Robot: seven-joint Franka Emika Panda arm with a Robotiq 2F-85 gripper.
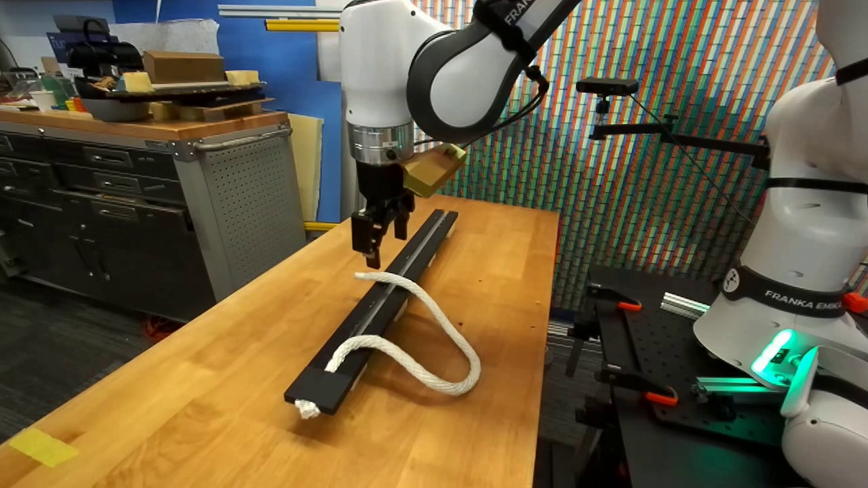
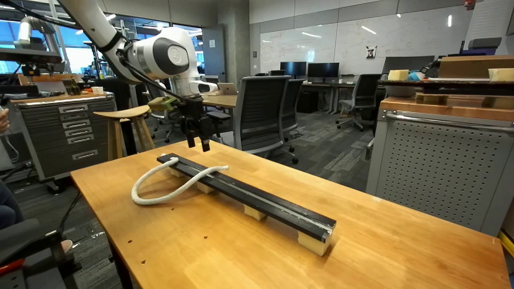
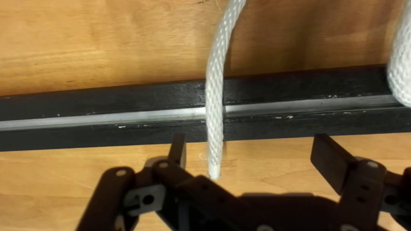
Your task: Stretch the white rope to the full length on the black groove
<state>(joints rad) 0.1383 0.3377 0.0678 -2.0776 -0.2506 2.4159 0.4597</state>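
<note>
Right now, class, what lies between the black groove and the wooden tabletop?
Pale blocks, holding the black groove off the wooden tabletop; both exterior views show them.

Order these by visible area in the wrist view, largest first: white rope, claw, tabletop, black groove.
1. Tabletop
2. Black groove and claw: unsure which looks larger, as the claw is nearer the camera
3. White rope
</note>
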